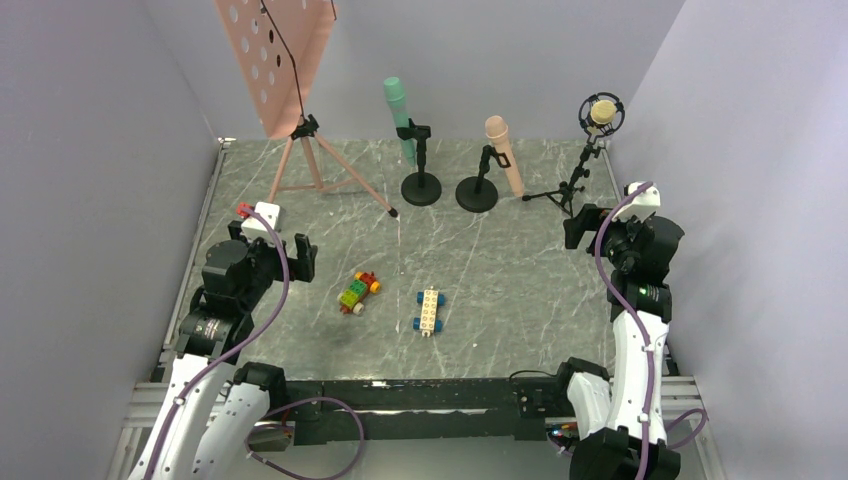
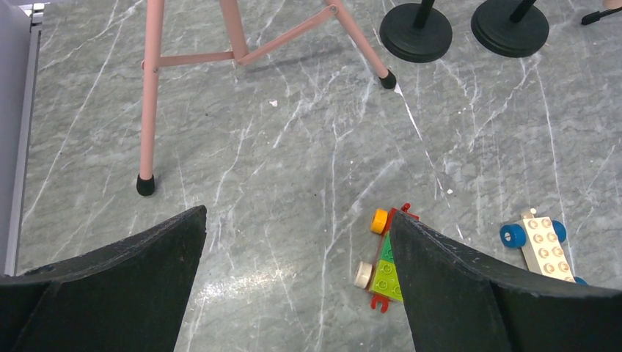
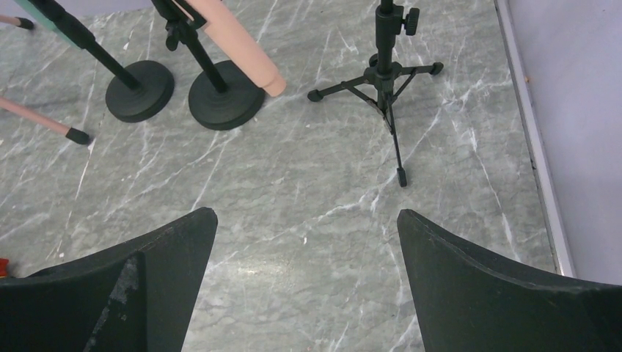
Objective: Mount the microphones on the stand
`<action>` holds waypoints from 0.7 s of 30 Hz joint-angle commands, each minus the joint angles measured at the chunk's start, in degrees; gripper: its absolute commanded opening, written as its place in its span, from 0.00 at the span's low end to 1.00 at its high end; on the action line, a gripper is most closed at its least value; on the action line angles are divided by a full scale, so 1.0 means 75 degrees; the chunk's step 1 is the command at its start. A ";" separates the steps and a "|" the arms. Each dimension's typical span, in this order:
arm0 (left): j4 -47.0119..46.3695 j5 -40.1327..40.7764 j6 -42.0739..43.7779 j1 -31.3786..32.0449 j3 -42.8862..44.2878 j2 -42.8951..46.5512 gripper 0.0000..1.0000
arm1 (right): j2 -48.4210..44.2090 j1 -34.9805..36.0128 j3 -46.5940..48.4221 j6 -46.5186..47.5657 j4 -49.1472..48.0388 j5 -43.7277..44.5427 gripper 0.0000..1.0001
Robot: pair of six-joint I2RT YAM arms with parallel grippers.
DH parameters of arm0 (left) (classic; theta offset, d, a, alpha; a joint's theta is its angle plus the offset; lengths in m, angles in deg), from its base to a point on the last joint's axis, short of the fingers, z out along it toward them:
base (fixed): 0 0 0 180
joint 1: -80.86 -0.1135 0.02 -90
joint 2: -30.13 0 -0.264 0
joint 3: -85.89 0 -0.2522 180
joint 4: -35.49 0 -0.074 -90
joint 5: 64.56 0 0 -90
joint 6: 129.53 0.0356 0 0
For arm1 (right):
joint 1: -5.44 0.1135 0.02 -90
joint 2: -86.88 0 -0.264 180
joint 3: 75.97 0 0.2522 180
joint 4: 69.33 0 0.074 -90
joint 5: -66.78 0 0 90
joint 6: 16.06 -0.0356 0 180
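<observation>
Green microphone (image 1: 400,118), pink microphone (image 1: 505,157) and tan microphone (image 1: 602,112) sit clipped in stands (image 1: 421,188) on the desk (image 1: 510,290); left pincer (image 2: 297,220) and right pincer (image 3: 308,220) spread wide.

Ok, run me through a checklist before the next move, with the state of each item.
1. Left gripper open and empty: ok.
2. Right gripper open and empty: ok.
3. Green microphone clipped on the left round stand: ok.
4. Pink microphone clipped on the right round stand, tilted: ok.
5. Tan microphone in the ring of the tripod stand: ok.
6. Mounts gripping firmly: cannot tell.
</observation>
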 commanded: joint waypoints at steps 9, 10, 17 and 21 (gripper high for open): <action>-0.0233 -0.0102 0.0029 -0.0035 0.0042 0.0049 0.99 | -0.0129 -0.0049 0.0161 0.0035 -0.0067 -0.0024 1.00; -0.0235 -0.0119 0.0022 -0.0038 0.0044 0.0043 0.99 | -0.0133 -0.0040 0.0143 0.0030 -0.0077 -0.0004 1.00; -0.0225 -0.0105 0.0023 -0.0035 0.0045 0.0044 0.99 | -0.0139 -0.0043 0.0133 0.0025 -0.0082 -0.0008 1.00; -0.0228 -0.0105 0.0025 -0.0038 0.0045 0.0026 0.99 | -0.0145 -0.0044 0.0119 0.0039 -0.0094 0.0010 1.00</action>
